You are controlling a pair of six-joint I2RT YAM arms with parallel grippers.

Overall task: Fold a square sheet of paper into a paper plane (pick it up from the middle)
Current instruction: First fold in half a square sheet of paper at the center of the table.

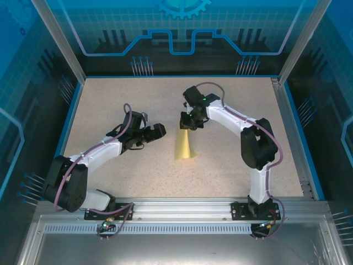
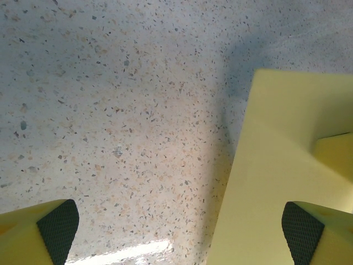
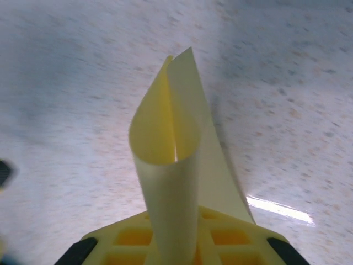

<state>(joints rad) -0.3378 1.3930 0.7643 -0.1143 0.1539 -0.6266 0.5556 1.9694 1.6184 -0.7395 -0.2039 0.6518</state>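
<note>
paper plane [image 1: 186, 146] sits about mid-tabletop [image 1: 110, 99], a tapered wedge: narrow end toward the far edge, wide end toward the near edge. right claw [image 1: 189, 122] is on the narrow far end. in the right wrist view the jaws are narrow and pinched on the paper plane [image 3: 168, 182], right claw [image 3: 176, 249] at the bottom of the view, with the sheet curling up out of it in a loop and its two edges meeting at the top. left claw [image 1: 157, 132] is just beside the plane's left edge, jaws wide, holding nothing. in the left wrist view, left claw [image 2: 179, 221] has tabletop and, on the right, part of the paper between its pads [image 2: 58, 229], and the right finger overlaps the paper plane [image 2: 276, 165], which shows a folded layer there. can't tell if that finger touches it.
</note>
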